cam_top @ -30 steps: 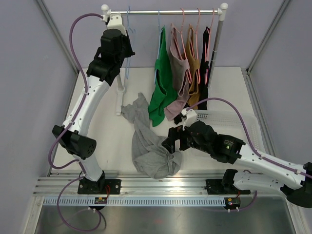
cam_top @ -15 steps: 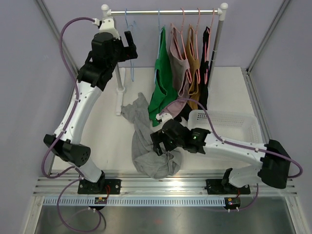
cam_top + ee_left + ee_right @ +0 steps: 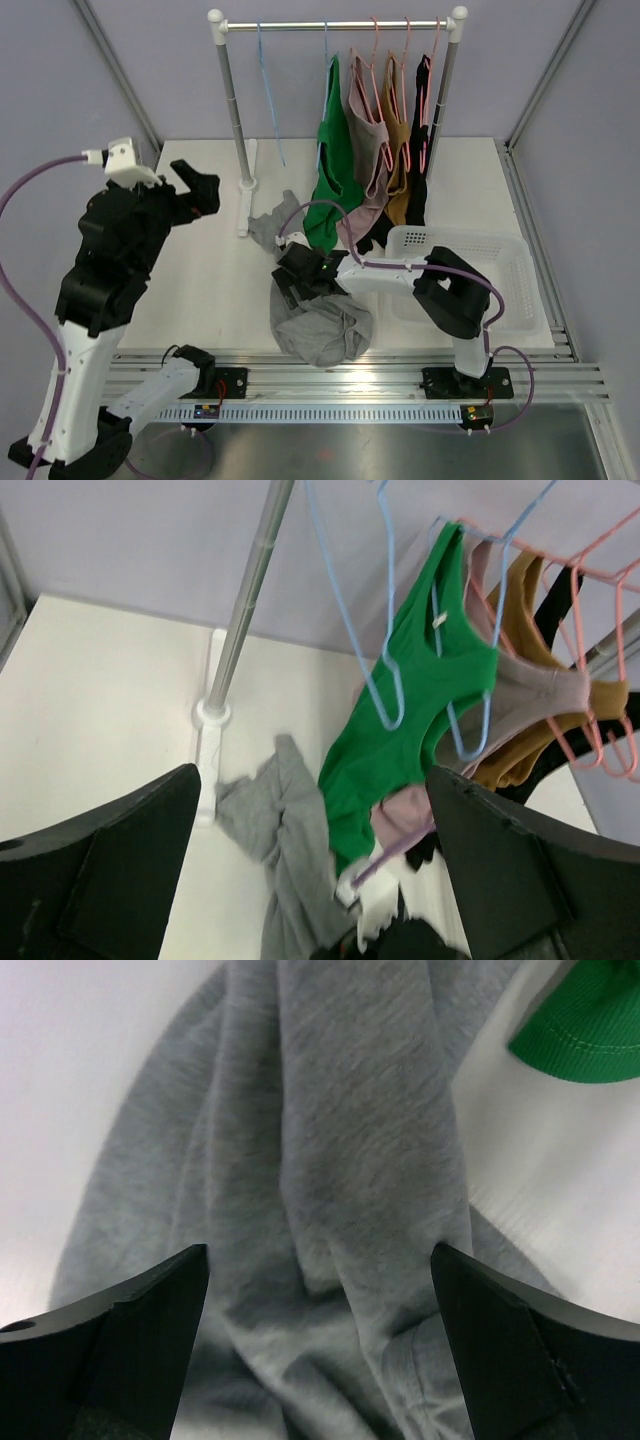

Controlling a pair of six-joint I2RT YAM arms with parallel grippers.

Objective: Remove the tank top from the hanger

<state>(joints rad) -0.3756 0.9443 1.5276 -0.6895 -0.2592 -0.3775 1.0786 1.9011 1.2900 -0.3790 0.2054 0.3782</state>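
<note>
The left gripper (image 3: 192, 190) is pulling back from the metal clothes rail (image 3: 340, 24), fingers apart. The right gripper (image 3: 295, 270), also spread, is hovering over the crumpled grey jersey tank top (image 3: 315, 325) on the white table (image 3: 200, 290), and dragging it risks snagging the green tank top (image 3: 330, 195) hanging beside it.

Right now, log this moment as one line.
grey tank top: heaped on table | left hand: open | right hand: open over it

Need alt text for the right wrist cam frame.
Right gripper open, its two dark fingers spread wide above a crumpled gray tank top lying on the white table. A green garment peeks in at the top right corner.
</note>
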